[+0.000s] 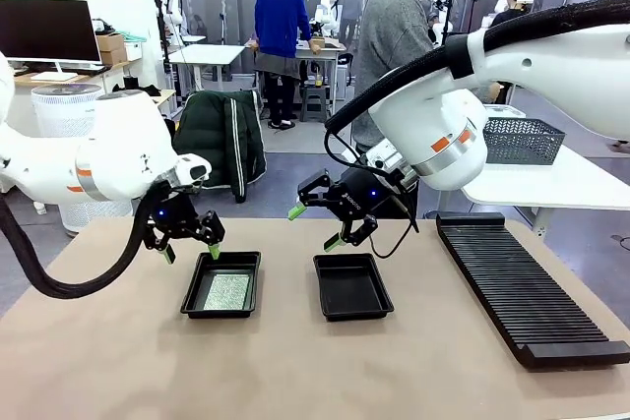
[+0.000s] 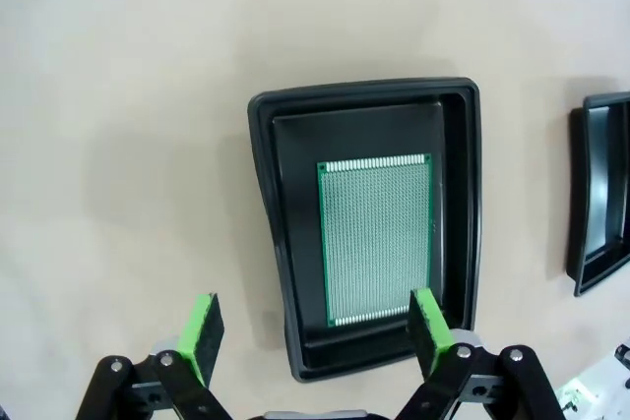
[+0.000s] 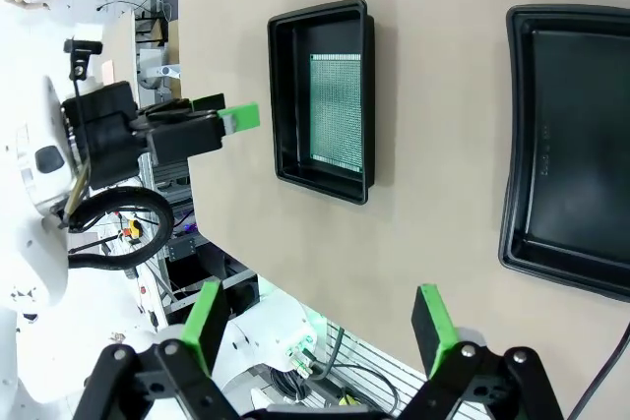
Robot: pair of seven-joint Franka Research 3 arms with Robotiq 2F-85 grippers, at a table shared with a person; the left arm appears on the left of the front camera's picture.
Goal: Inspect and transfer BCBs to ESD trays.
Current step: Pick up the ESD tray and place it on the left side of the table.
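The left pincer (image 1: 192, 252) points down from its bent arm, wide open and holding nothing. The green board (image 1: 226, 291) lies in the tray (image 1: 236, 263) just below it. The right pincer (image 1: 315, 227), tilted and also wide open with nothing in it, hovers above the other tray (image 1: 351, 287).

Black trays: two, left tray (image 1: 219, 314) and right tray (image 1: 351, 287)
Green circuit board (image 1: 227, 291): one
Slotted rack (image 1: 522, 287): one
Mesh basket (image 1: 522, 141): one
Claws: two, left claw (image 1: 192, 253) and right claw (image 1: 315, 227)

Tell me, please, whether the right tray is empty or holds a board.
Empty: the right tray shows bare floor; the green board lies in the left tray.
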